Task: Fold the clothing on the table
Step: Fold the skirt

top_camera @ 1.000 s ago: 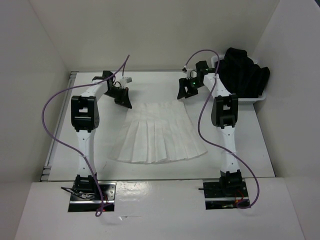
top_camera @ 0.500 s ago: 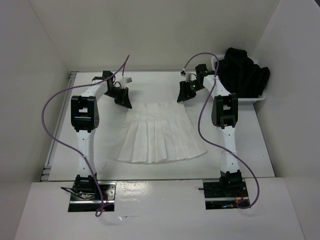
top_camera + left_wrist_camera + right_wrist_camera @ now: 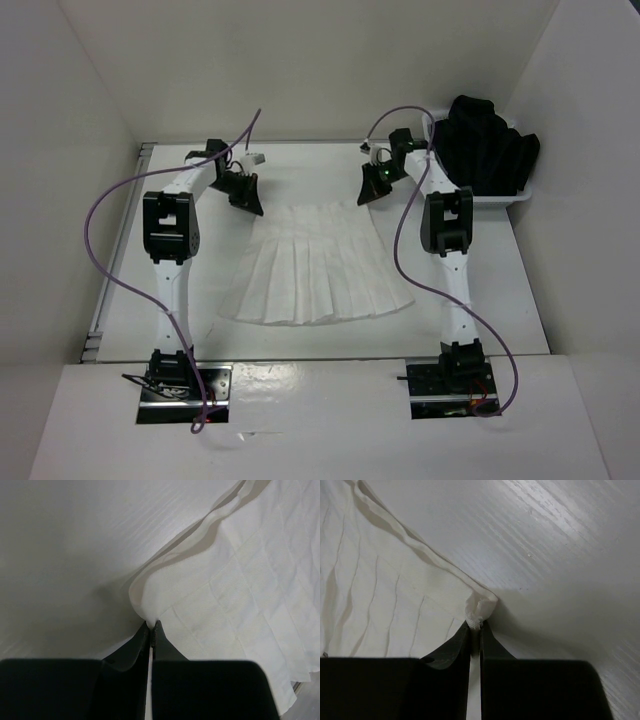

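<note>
A white pleated skirt (image 3: 318, 270) is spread flat on the white tabletop (image 3: 300, 165). Its far left corner is pinched by the left claw (image 3: 151, 626), its far right corner by the right claw (image 3: 475, 625).

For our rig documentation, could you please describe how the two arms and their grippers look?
The left arm and right arm have white links with boxy black joints. A purple cable loops along each. The left gripper and right gripper are black and taper to thin tips. A small green light glows at the right wrist.
</note>
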Robot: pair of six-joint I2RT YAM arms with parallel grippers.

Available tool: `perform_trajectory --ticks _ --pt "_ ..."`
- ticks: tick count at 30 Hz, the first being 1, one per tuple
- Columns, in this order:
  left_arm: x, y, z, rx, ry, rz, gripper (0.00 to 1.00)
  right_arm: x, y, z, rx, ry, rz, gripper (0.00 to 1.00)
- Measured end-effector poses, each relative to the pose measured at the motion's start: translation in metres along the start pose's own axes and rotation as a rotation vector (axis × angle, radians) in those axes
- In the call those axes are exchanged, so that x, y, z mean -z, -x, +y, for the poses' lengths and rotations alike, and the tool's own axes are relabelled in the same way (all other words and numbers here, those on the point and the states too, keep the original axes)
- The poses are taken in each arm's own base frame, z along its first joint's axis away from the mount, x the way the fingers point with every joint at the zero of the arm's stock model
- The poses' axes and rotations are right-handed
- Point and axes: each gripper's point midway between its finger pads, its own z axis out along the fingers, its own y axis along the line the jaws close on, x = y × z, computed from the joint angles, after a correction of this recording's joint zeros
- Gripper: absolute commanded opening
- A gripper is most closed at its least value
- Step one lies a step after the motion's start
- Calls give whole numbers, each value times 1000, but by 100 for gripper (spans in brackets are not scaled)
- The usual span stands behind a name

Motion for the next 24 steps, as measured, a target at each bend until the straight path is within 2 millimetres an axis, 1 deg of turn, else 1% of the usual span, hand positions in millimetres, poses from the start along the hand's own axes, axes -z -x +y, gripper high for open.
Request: perform_trajectory --ticks 3,5,7,9,11,13,15,18,24 --pt "3 8 3 -20 32 -4 0 2 8 -5 6 -29 -5 0" --pt "6 17 3 -42 53 -17 0 5 19 -7 17 -58 -15 0" --pt "11 28 3 -66 71 -39 0 13 35 -8 41 -92 -42 0" --pt "16 38 3 -87 87 -60 0 25 59 -5 86 -131 -95 0" --pt "21 49 2 -110 102 -85 0 39 78 2 119 -166 -141 0" --pt "27 56 0 -127 116 -102 0 50 91 11 147 -191 -175 0" --pt "35 66 -4 -148 129 -124 0 57 98 17 164 -215 -189 0" --pt "49 77 -10 -176 153 -154 0 64 102 22 172 -237 -196 0" --pt "79 96 -33 -231 179 -216 0 69 102 20 165 -271 -193 0"
